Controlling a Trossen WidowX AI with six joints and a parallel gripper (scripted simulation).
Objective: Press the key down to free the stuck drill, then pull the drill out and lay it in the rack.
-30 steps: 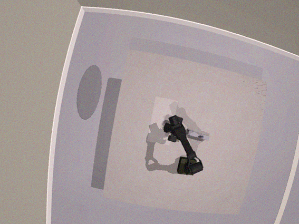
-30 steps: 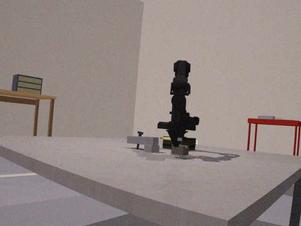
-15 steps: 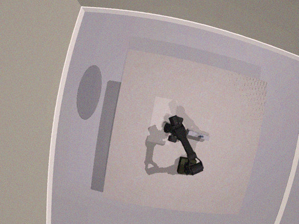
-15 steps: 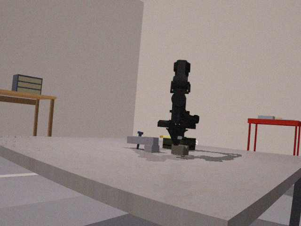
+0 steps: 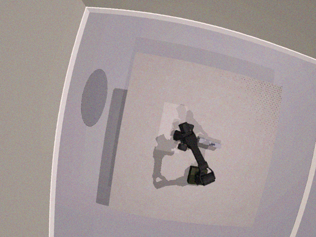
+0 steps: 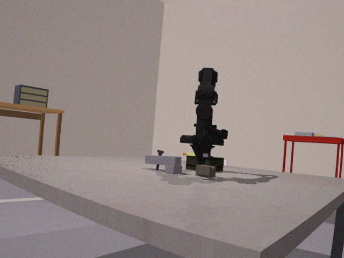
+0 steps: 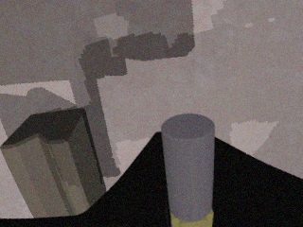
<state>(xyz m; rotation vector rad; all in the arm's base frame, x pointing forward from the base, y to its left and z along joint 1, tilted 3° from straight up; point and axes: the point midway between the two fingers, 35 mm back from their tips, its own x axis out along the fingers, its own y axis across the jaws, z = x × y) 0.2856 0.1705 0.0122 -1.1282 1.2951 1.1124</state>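
Drill (image 6: 205, 155) (image 7: 187, 170), one: smooth grey cylinder, yellow-ended, probably light, stiff and inclined to roll or slip, best gripped squarely mid-body; presently clear of the grey block (image 6: 173, 160), near the slotted rack (image 6: 205, 171) (image 7: 71, 175), in a claw (image 6: 203, 160) (image 7: 177, 139) closed narrowly upon it.

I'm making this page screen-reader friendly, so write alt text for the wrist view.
The claw grips a grey cylinder with a yellow band at its lower visible end. At lower left stands a grooved, brownish-grey block, and shadows fall across the pale surface beyond.
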